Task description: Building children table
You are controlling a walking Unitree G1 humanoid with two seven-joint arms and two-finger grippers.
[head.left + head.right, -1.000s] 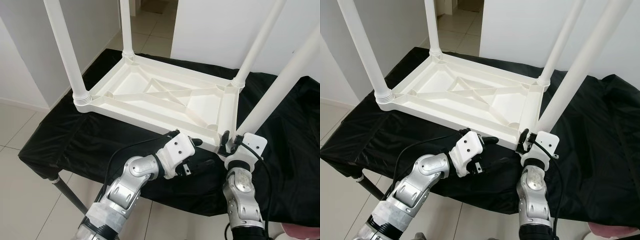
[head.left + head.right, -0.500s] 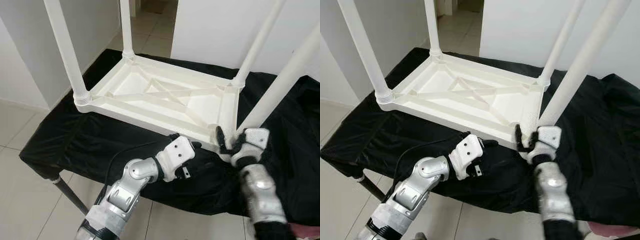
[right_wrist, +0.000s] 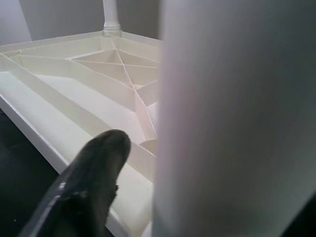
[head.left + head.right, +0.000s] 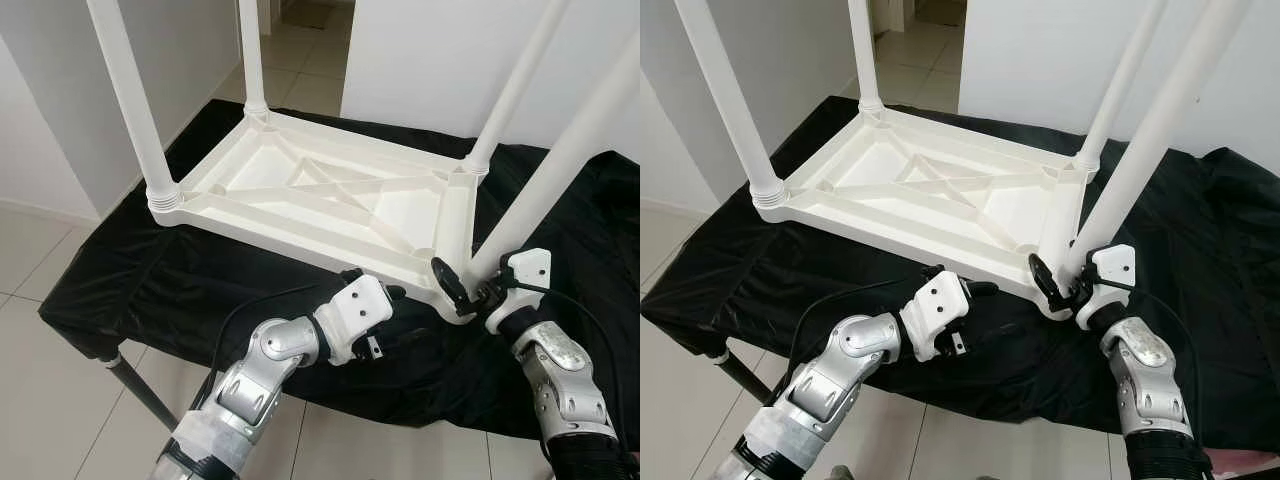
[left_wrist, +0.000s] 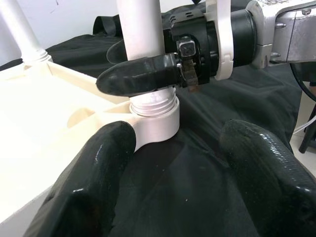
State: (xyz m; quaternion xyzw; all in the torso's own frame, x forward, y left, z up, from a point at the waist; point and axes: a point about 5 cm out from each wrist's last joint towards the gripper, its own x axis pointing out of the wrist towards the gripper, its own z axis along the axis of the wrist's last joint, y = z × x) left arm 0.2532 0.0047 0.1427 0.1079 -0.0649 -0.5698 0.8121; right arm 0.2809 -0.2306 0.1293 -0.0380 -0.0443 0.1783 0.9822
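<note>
A white plastic children's table lies upside down on a black cloth, its legs pointing up. My right gripper is open around the near right leg just above its corner socket. One black finger crosses the front of the leg and the other sits behind it. The right wrist view has the leg very close, with one finger beside it. My left gripper is open over the cloth by the table's front edge, aimed at that socket and holding nothing.
The black cloth covers a low stand with a dark leg at the front left. Three other white legs stand upright at the table's corners. Pale tiled floor surrounds the stand, and white walls and a doorway lie behind.
My right forearm has swung out to the right while its gripper stays at the near right leg, turning about it. The left arm has barely moved.
</note>
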